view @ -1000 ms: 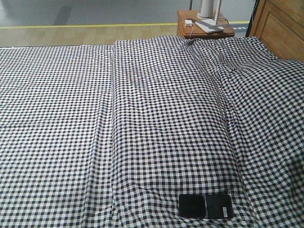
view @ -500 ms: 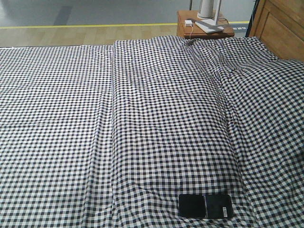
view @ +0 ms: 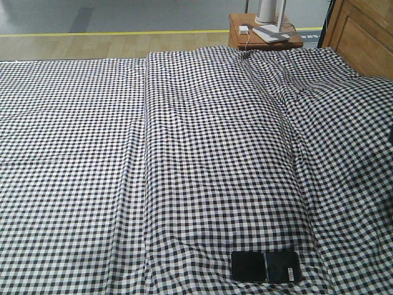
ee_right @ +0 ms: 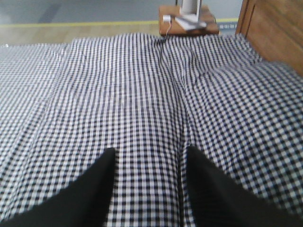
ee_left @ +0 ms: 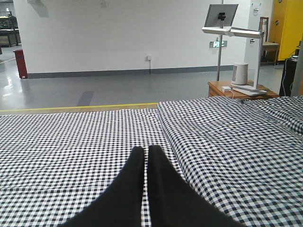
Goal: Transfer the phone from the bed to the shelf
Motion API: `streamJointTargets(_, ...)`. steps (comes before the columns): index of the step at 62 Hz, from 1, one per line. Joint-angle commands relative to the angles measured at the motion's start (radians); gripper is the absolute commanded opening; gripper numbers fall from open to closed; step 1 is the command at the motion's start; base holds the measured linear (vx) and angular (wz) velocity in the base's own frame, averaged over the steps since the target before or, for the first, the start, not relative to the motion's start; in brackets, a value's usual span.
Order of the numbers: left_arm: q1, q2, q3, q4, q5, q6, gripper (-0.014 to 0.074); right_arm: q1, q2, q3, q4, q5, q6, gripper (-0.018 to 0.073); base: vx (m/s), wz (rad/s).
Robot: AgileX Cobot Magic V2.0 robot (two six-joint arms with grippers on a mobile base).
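Currently glossy black creased phone (view: 265,267) on bed (view: 184,153); left fingers (ee_left: 128,189) together, right fingers (ee_right: 94,189) apart

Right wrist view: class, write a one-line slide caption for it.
Open right gripper hovers above the gingham-sheeted bed, with nightstand and wooden headboard beyond.

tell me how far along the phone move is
Nothing looks done: the phone lies on the bed, untouched. In hand: the right tool hangs open to the right of it, the left tool is shut, both empty. Left: grasp and carry it to the shelf, which is out of view.
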Motion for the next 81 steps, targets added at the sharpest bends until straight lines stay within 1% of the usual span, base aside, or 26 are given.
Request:
streamJointTargets(1,0.000,-0.005,-0.025,-0.010,-0.071,-0.009,0.0001,0.000,0.027,-0.035,0.000,-0.065,-0.006,0.0557,0.00,0.00)
streamJointTargets(6,0.000,-0.005,-0.025,-0.010,-0.071,-0.009,0.0001,0.000,0.042,-0.035,0.000,-0.067,-0.006,0.0674,0.00,0.00)
streamJointTargets(8,0.000,-0.005,-0.025,-0.010,-0.071,-0.009,0.0001,0.000,0.047,-0.035,0.000,-0.065,-0.006,0.0711,0.00,0.00)
streamJointTargets(10,0.000,-0.005,-0.025,-0.010,-0.071,-0.009,0.0001,0.000,0.051,-0.035,0.000,-0.062,-0.006,0.0729,0.00,0.00)
streamJointTargets(18,0.000,-0.005,-0.025,-0.010,-0.071,-0.009,0.0001,0.000,0.063,-0.041,0.002,-0.024,0.010,0.0719,0.00,0.00)
streamJointTargets(22,0.000,-0.005,-0.025,-0.010,-0.071,-0.009,0.0001,-0.002,0.080,-0.069,-0.001,0.043,0.063,0.0714,0.00,0.00)
streamJointTargets(26,0.000,-0.005,-0.025,-0.010,-0.071,-0.009,0.0001,-0.010,0.109,-0.109,-0.009,0.126,0.093,0.0711,0.00,0.00)
streamJointTargets(30,0.000,-0.005,-0.025,-0.010,-0.071,-0.009,0.0001,-0.043,0.152,-0.163,-0.008,0.208,0.106,0.0707,0.00,0.00)
streamJointTargets(33,0.000,-0.005,-0.025,-0.010,-0.071,-0.009,0.0001,-0.083,0.191,-0.202,-0.006,0.262,0.106,0.0706,0.00,0.00)
streamJointTargets(37,0.000,-0.005,-0.025,-0.010,-0.071,-0.009,0.0001,-0.157,0.243,-0.256,0.006,0.331,0.093,0.0704,0.00,0.00)
streamJointTargets(40,0.000,-0.005,-0.025,-0.010,-0.071,-0.009,0.0001,-0.212,0.281,-0.287,0.029,0.367,0.055,0.0704,0.00,0.00)
streamJointTargets(44,0.000,-0.005,-0.025,-0.010,-0.071,-0.009,0.0001,-0.292,0.335,-0.317,0.098,0.392,-0.027,0.0702,0.00,0.00)
streamJointTargets(47,0.000,-0.005,-0.025,-0.010,-0.071,-0.009,0.0001,-0.351,0.374,-0.327,0.168,0.394,-0.096,0.0700,0.00,0.00)
streamJointTargets(52,0.000,-0.005,-0.025,-0.010,-0.071,-0.009,0.0001,-0.436,0.457,-0.329,0.311,0.402,-0.232,0.0694,0.00,0.00)
streamJointTargets(55,0.000,-0.005,-0.025,-0.010,-0.071,-0.009,0.0001,-0.475,0.509,-0.329,0.380,0.411,-0.299,0.0691,0.00,0.00)
streamJointTargets(59,0.000,-0.005,-0.025,-0.010,-0.071,-0.009,0.0001,-0.520,0.583,-0.329,0.466,0.413,-0.363,0.0689,0.00,0.00)
streamJointTargets(68,0.000,-0.005,-0.025,-0.010,-0.071,-0.009,0.0001,-0.577,0.740,-0.329,0.602,0.411,-0.525,0.0685,0.00,0.00)
streamJointTargets(74,0.000,-0.005,-0.025,-0.010,-0.071,-0.009,0.0001,-0.588,0.844,-0.329,0.671,0.422,-0.635,0.0681,0.00,0.00)
streamJointTargets(81,0.000,-0.005,-0.025,-0.010,-0.071,-0.009,0.0001,-0.588,0.957,-0.329,0.733,0.449,-0.725,0.0676,0.00,0.00)
